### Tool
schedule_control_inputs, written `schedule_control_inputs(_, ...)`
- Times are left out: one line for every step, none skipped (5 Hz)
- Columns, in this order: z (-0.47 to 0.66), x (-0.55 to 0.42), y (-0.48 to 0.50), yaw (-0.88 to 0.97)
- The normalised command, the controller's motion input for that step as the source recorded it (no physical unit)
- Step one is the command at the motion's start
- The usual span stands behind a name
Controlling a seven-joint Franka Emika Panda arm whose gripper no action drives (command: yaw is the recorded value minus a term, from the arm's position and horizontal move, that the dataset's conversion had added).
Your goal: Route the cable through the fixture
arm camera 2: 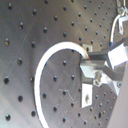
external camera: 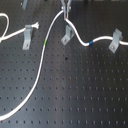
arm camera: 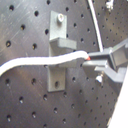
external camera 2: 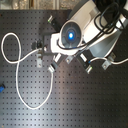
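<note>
Near the far edge of the table [external camera: 75,95] in the first exterior view, the tool [external camera: 66,14] pinches the cable [external camera: 47,37] just above the fixture [external camera: 66,35]. In the first wrist view the cord lies across the bracket's front, not behind its tab. Pulling sideways now could drag it past the clip, or slip it from the closed fingers [arm camera: 112,57].

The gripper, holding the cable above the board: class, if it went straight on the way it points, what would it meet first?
In the first exterior view the gripper points down, jaws shut on the cable. Directly below stands the fixture, so it would probably meet that clip first, though depth is unclear.
</note>
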Motion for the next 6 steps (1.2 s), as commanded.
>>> schedule_control_inputs(0.24,0.073,0.062,0.58)
schedule_control_inputs(0.22,0.056,-0.007,0.55)
schedule_control_inputs(0.04,-0.028,-0.123,0.23)
schedule_control_inputs(0.05,-0.151,-0.245,0.00)
schedule_control_inputs(0.00,-0.187,-0.321,0.00)
schedule_control_inputs(0.07,-0.203,-0.207,0.02)
